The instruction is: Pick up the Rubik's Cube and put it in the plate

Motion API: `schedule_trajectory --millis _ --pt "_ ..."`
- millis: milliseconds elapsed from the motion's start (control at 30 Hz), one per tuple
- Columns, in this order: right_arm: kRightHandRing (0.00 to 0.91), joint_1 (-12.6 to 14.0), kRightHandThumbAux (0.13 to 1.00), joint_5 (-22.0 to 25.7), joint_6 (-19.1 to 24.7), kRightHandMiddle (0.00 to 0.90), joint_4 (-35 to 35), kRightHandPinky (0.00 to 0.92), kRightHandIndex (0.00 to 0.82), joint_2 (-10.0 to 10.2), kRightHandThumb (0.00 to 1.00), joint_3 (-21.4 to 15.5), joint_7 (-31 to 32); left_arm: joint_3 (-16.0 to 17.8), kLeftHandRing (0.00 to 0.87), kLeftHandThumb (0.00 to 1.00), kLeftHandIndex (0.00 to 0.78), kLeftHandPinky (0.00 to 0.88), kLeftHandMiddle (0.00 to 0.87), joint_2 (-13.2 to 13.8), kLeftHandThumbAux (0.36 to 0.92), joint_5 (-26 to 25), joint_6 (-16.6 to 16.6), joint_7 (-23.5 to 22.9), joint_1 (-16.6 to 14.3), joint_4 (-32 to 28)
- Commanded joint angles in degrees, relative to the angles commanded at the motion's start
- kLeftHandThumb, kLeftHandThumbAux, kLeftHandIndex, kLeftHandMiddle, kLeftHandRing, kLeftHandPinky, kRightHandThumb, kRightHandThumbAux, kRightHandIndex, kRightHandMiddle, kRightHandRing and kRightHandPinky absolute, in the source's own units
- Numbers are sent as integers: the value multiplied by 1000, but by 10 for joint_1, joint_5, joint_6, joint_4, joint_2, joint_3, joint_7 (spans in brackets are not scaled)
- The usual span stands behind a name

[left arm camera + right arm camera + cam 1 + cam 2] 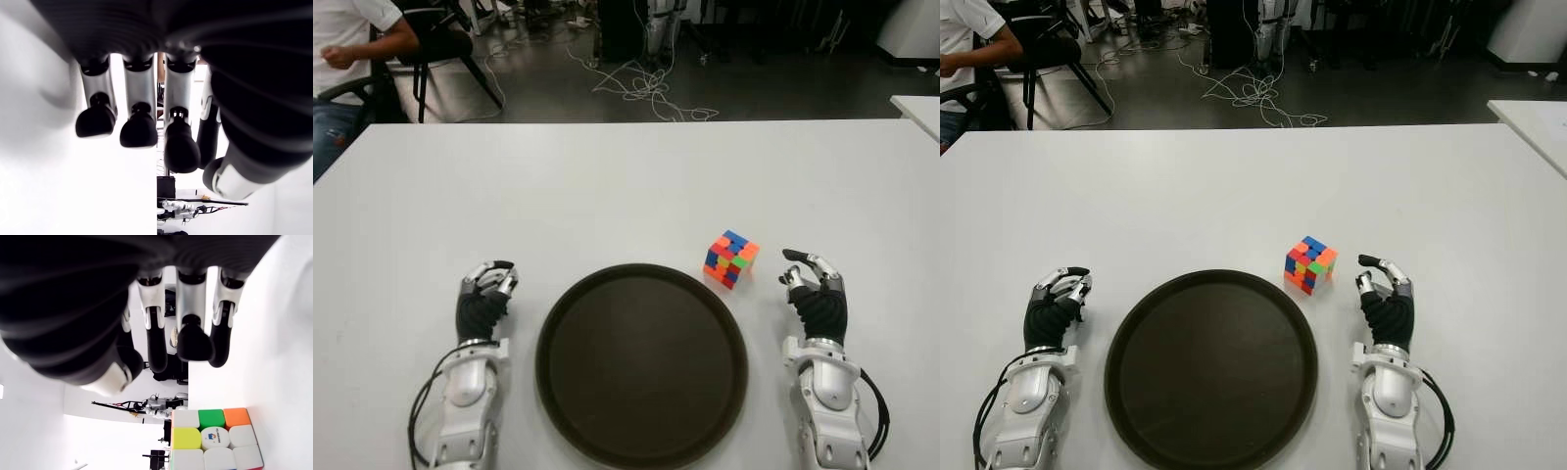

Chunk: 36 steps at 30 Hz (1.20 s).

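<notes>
The Rubik's Cube stands on the white table, just beyond the right rim of the round dark plate, apart from it. Its white face with green, orange and yellow stickers also appears in the right wrist view. My right hand sits to the right of the cube, a few centimetres away, fingers relaxed and holding nothing. My left hand shows beside the plate on its left side, fingers loosely curled with nothing in them.
The white table stretches far ahead. A person sits on a chair beyond the far left corner. Cables lie on the floor behind the table. Another white table edge shows at the far right.
</notes>
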Motion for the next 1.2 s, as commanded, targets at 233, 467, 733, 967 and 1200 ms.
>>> schedule_trajectory --millis 233,467,733,967,1200 --pt "810 -2 727 -1 -8 790 6 808 438 -3 692 0 1 2 813 701 442 803 798 -2 711 -3 -1 1 -1 1" --pt "809 -1 727 -1 -12 793 7 808 438 -6 692 2 6 3 809 701 442 798 794 -3 711 -10 -2 -5 -1 1" --pt "811 0 727 -2 -12 795 8 808 438 -10 691 4 11 6 816 702 442 812 799 -7 710 -18 2 -3 -1 -3" --pt "814 0 727 -3 -7 800 6 811 438 -11 693 4 12 6 816 702 442 812 796 -9 710 -19 0 -1 -1 -3" --pt "808 0 727 6 -1 789 1 807 438 -4 692 1 11 7 813 702 442 808 794 -10 710 -16 -5 1 0 -3"
